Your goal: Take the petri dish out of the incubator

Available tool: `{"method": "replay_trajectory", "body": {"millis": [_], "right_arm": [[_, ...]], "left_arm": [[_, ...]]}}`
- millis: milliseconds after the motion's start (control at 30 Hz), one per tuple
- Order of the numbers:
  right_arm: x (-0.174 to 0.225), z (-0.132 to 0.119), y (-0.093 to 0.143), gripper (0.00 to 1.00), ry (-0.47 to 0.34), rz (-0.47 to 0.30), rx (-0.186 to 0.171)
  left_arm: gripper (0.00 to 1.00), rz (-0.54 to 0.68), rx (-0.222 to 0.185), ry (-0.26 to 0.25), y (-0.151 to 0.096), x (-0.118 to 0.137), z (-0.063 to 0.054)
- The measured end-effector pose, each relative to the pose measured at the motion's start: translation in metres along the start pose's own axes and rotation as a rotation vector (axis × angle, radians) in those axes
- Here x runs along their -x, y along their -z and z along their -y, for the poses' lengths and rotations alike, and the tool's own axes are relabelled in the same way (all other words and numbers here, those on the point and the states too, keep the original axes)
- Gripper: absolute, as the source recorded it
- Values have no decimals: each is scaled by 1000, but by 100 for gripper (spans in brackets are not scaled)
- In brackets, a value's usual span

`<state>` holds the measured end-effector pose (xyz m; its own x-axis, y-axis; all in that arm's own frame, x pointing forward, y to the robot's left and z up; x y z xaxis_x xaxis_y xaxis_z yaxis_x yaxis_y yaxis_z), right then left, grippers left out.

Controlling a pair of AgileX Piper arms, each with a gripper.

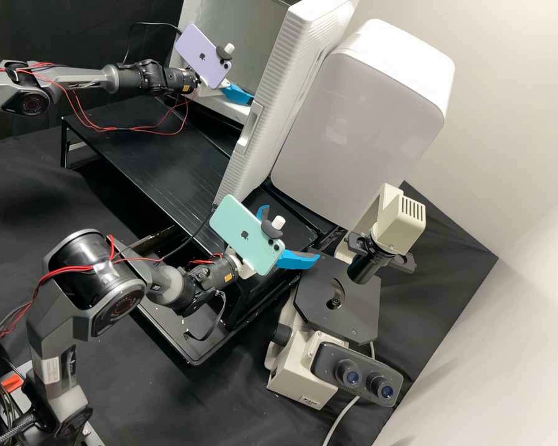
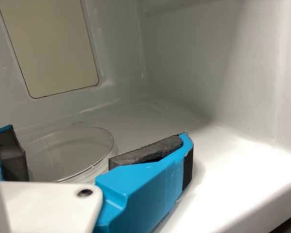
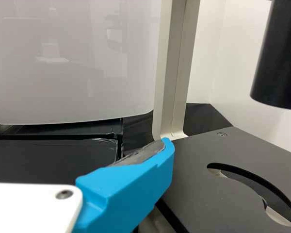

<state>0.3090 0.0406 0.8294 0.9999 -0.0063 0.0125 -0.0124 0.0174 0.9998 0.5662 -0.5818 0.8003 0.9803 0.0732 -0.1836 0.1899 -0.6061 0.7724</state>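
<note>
One petri dish (image 2: pixel 70 153), clear and with its lid on, lies flat on the white floor of the incubator (image 2: pixel 223 160), near the back wall and below a beige panel (image 2: pixel 48 46). We see the left gripper (image 2: pixel 94 143) reaching in through the opening with its fingers spread wide. One finger (image 2: pixel 7 155) is to one side of the dish and the other finger (image 2: pixel 150 170) to the other side. Whether either pad touches the dish we cannot tell, and the gripper has hold of nothing.

From the high view, this arm comes in from the far left with a purple phone (image 1: pixel 201 54) on its wrist. The ribbed door (image 1: pixel 285 87) stands swung open beside it. A large white box (image 1: pixel 366 118) sits just beside the door, on the microscope's side.

Nearer to us, the right gripper (image 1: pixel 289 238) hangs between the white box and the microscope (image 1: pixel 319 365), under a green phone (image 1: pixel 245 234). Its fingers stand apart and it grips nothing. In its wrist view one blue finger (image 3: pixel 136 179) lies just beside the black stage (image 3: pixel 223 155), which has a slotted hole. A black shelf (image 1: pixel 167 161) runs between the two arms, and black cloth (image 1: pixel 37 186) covers the bench.
</note>
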Motion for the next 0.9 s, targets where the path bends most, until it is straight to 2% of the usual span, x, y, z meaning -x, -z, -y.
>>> {"method": "replay_trajectory", "body": {"millis": [200,467,633,900], "right_arm": [[0,0,0,100,0,0,0],[0,0,0,100,0,0,0],[0,0,0,100,0,0,0],[0,0,0,100,0,0,0]], "left_arm": [[100,-16,-2,6,-4,8,-10],[100,-24,-6,13,-4,10,-11],[100,-29,-24,20,-3,9,-8],[100,-29,-23,20,-3,9,-8]]}}
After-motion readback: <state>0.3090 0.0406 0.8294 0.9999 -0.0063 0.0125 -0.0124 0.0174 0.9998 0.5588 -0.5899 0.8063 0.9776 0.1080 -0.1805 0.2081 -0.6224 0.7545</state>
